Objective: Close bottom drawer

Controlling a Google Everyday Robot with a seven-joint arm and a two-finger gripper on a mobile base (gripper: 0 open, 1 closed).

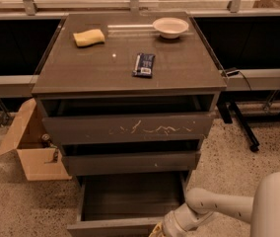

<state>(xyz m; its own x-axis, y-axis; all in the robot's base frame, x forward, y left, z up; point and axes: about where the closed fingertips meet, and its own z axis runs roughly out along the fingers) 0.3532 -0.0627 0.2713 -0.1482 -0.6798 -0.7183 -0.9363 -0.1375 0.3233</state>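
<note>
The bottom drawer [111, 227] of the dark grey-brown cabinet stands pulled far out toward me. Its inside is dark and looks empty, and its plain front panel lies along the lower edge of the view. My gripper [156, 230] is at the bottom edge of the view, right at the right end of that front panel, and is partly cut off by the frame. My pale arm [214, 206] reaches to it from the lower right.
The top drawer [130, 128], with pale scratches, and the middle drawer [130, 162] both stick out slightly. On the cabinet top lie a yellow sponge [88, 37], a white bowl [170, 26] and a dark packet [144, 64]. An open cardboard box [31, 149] stands on the floor at left. A wheeled table leg [243, 127] stands at right.
</note>
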